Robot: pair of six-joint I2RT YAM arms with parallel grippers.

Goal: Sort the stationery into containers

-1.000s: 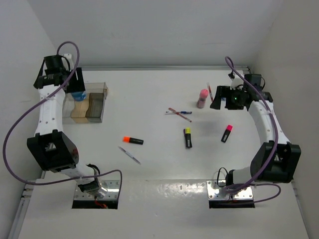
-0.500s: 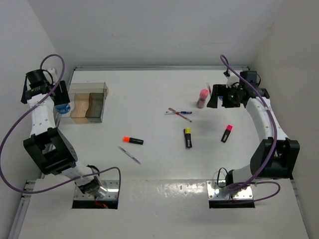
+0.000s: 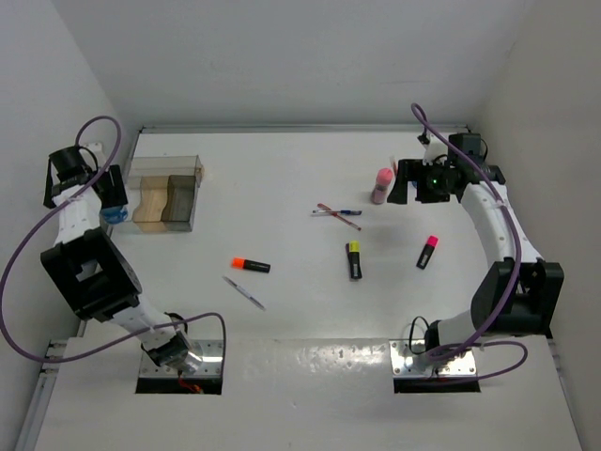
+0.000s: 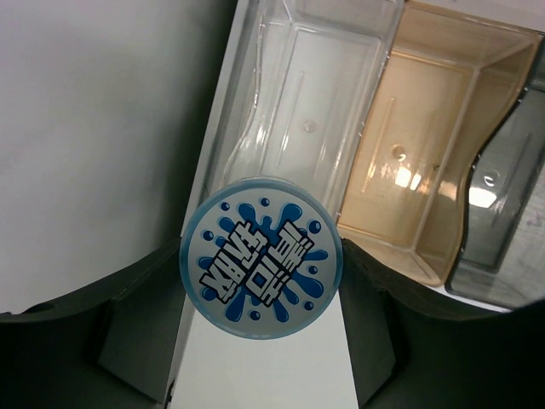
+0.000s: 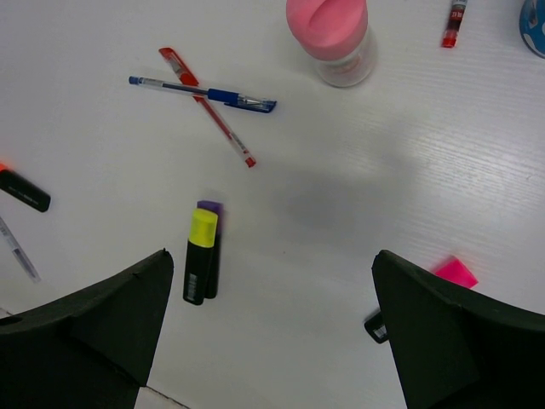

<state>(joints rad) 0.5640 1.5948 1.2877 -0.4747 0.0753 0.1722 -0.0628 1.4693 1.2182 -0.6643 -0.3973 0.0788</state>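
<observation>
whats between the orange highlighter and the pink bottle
In the top view, two crossed pens, one red and one blue, lie between the orange highlighter and the pink bottle.

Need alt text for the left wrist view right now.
The left gripper holds a round blue-splattered jar between its dark fingers, lid facing the camera. Just beyond it lies the organiser box, whose clear, tan and smoky compartments look empty.

A blue-splashed jar point(image 4: 260, 258) held left of the 3-compartment organiser point(image 3: 178, 202) — 4 highlighters point(image 3: 355, 259), crossed pens point(image 3: 338, 214) loose; pink bottle point(image 3: 381, 185) upright.
</observation>
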